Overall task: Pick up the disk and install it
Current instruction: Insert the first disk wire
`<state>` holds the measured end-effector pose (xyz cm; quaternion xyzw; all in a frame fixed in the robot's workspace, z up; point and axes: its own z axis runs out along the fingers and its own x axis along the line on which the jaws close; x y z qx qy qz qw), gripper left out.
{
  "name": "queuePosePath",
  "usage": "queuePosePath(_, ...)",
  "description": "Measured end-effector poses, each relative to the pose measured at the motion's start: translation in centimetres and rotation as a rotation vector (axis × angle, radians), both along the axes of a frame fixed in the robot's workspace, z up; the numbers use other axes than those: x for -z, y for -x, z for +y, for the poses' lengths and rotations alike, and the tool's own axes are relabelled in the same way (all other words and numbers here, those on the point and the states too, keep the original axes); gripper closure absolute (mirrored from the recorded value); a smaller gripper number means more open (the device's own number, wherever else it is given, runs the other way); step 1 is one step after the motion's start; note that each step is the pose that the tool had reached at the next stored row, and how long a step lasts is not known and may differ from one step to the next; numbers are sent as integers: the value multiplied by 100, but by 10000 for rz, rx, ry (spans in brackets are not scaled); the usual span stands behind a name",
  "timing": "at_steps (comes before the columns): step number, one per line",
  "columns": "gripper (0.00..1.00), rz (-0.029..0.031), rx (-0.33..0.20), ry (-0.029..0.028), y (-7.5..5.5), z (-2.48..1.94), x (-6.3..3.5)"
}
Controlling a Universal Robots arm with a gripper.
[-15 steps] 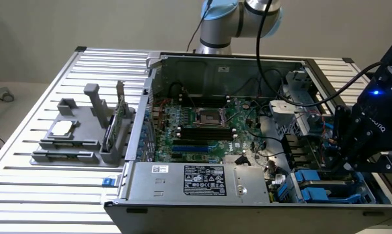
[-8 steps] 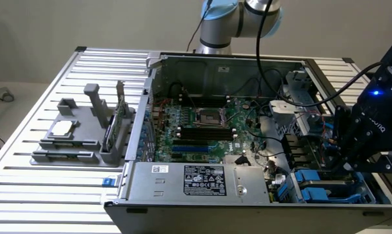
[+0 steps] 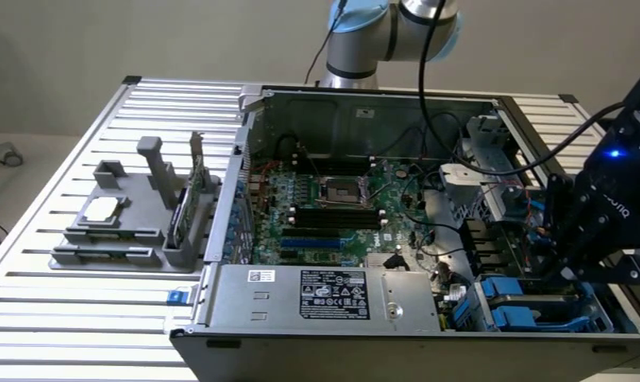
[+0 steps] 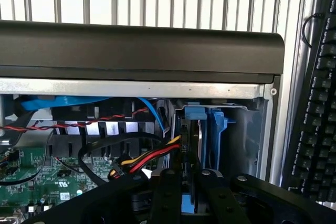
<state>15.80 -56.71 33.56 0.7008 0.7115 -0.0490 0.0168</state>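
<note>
**Disk seated edge-up in the drive bay, gripper clamped on it**

Disk stands on edge in the blue-railed bay at the front corner of the computer case, on the exterior view's right. In the wrist view it sits between the two black fingers, its blue rail tab at the top and a second blue carrier just beside it.

Gripper: jaws narrowed onto the disk's faces, gripping it. In the exterior view the gripper hangs low over the same corner, above the blue drive carriers.

Task status, judged: pick-up done; insertion is under way, and I cannot tell whether the disk is fully home.

Notes for doing this step well:
- Keep the disk parallel to the bay walls; any tilt will likely bind the rails.
- Push straight along the slot, slowly.
- Red, yellow and black power wires lie close beside the slot; keep them from being pinched.
- Black front panel of the case runs close past the bay; mind the clearance.

Tray with spare parts sits well apart, on the exterior view's left.
</note>
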Motion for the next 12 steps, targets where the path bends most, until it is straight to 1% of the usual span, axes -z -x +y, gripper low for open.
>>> queuePosePath(12, 83, 42, 0, -72, -17, -39, 14)
